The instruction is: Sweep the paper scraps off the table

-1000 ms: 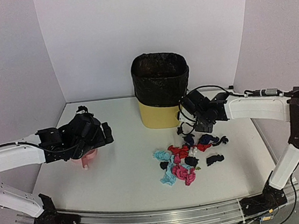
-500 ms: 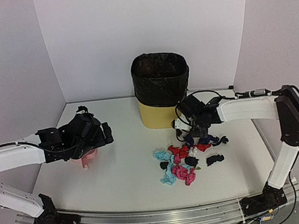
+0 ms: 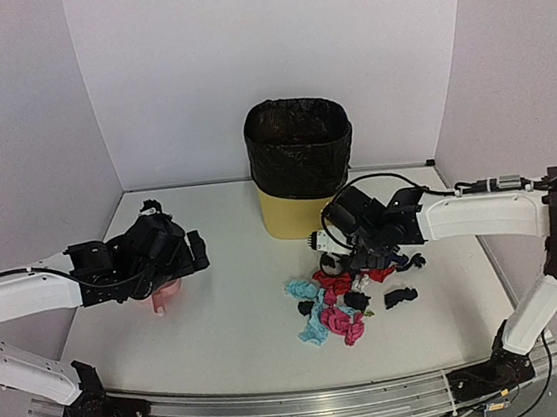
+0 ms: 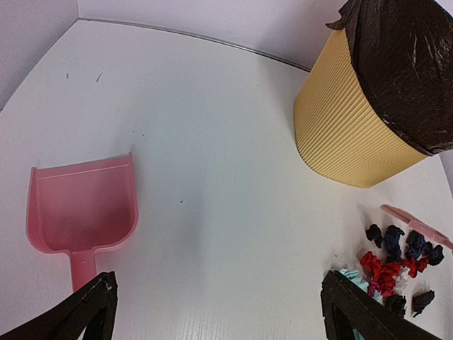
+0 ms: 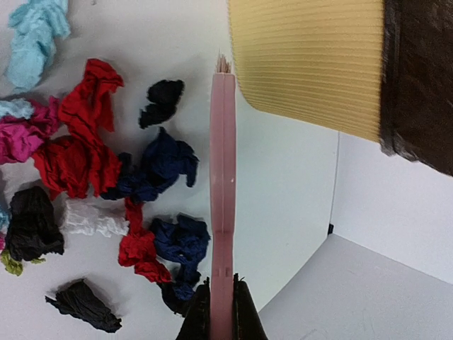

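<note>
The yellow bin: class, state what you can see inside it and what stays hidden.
A black bag lines the bin and folds over its rim. The bottom is too dark to show whether anything lies there.

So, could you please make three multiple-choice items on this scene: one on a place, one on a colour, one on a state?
1. Where does the pink dustpan lie?
A. on a shelf
B. on the table, close by the left gripper
C. on the floor

2. What colour is the liner of the bin?
A. black
B. white
C. blue

3. How is the right gripper?
A. open and empty
B. shut on the pink brush
C. shut on a cup

Answers: 1 B, the left wrist view shows it flat on the white top; 2 A, black film folds over the yellow rim; 3 B, the brush handle sits clamped in it.
</note>
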{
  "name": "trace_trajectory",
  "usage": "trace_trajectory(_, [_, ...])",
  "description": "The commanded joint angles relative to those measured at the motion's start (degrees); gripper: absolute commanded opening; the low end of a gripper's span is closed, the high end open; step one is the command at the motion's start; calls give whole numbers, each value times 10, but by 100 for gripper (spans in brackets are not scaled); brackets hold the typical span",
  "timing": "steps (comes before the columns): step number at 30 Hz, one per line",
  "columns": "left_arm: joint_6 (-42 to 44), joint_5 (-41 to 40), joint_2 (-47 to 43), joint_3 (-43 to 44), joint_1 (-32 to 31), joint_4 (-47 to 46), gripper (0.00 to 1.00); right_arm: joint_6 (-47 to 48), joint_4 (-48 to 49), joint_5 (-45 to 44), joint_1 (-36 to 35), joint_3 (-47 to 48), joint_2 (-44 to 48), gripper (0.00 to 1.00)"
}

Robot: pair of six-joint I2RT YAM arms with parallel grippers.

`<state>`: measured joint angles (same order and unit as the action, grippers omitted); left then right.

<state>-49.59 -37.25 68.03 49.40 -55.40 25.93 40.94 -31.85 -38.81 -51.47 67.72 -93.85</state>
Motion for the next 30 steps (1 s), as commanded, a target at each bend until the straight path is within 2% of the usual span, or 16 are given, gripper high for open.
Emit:
trace_trajectory(1, [0,-3,-17,-2,2,-15,100,-85,-58,-106,1,28,50,0])
trace_trajectory(7, [-26,18,-14,-7,2,-15,100,-271,-203,-154,2,-7,145,0])
trace_trajectory(11, [-30,33,-18,-5,2,-4,100,-311,-237,-131,33,-19,171,0])
trace_trajectory(13, [-54,35,-20,13,2,33,100,-334,-245,-67,98,-28,162,0])
trace_trajectory(15, [-68,39,-25,23,2,59,100,-362,-263,-45,156,-26,145,0])
trace_trajectory(17, [-75,46,-34,25,2,73,100,-385,-296,-40,179,-8,123,0])
trace_trajectory(21, [-89,67,-53,28,2,108,100,-404,-348,-9,197,29,90,0])
trace_trajectory(26, [-104,70,-72,28,2,152,100,-483,-414,46,198,62,22,0])
trace_trajectory(30, [-116,79,-87,28,2,176,100,-539,-440,56,198,100,-22,0])
